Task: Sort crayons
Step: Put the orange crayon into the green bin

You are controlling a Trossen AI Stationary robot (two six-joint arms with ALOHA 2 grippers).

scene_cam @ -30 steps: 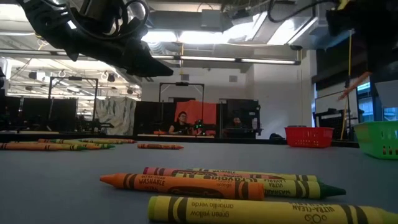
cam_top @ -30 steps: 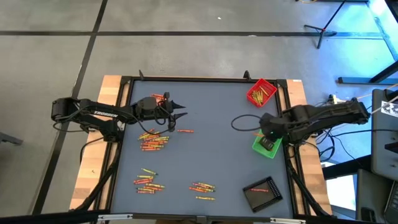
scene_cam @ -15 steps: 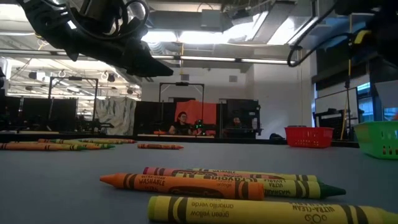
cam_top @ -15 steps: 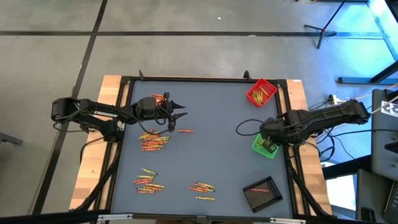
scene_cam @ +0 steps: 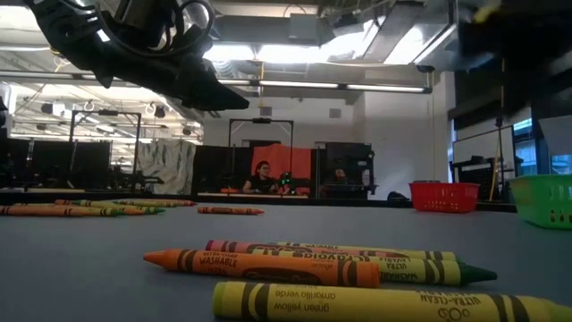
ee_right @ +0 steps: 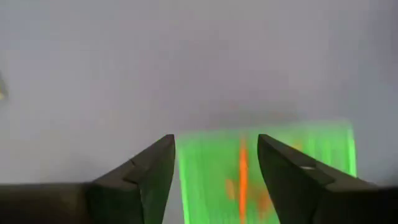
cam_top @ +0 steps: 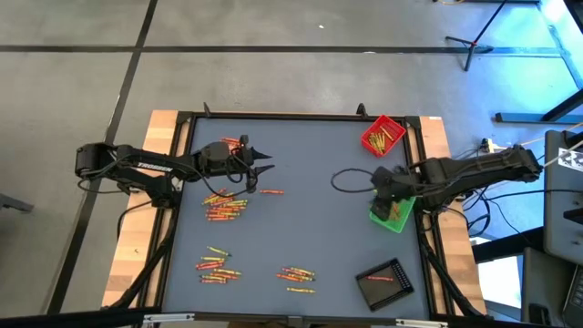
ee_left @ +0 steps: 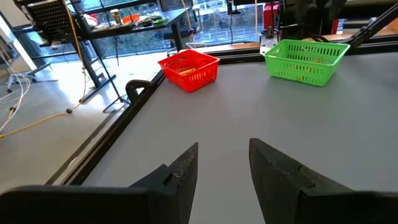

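Crayons lie in loose heaps on the grey table: one [cam_top: 225,206] in front of my left gripper, two [cam_top: 214,264] [cam_top: 296,274] near the front edge, seen close up in the low view [scene_cam: 295,266]. My left gripper [cam_top: 261,165] [ee_left: 222,152] hovers open at the far left, nothing between its fingers. My right gripper [cam_top: 389,193] [ee_right: 214,149] is open above the green tray [cam_top: 393,217] [ee_right: 261,168]. A blurred orange crayon [ee_right: 242,174] shows in that tray below the fingers.
A red tray [cam_top: 383,135] [ee_left: 189,68] holding crayons stands at the far right corner. A black tray [cam_top: 384,282] with a crayon sits at the near right. A few crayons [cam_top: 239,142] [cam_top: 271,191] lie around my left gripper. People sit in the room behind the table [scene_cam: 261,177].
My right gripper has shifted a little toward the table's left and far edge above the green tray. The orange crayon that showed slanting under it in the low view a second ago no longer shows there.
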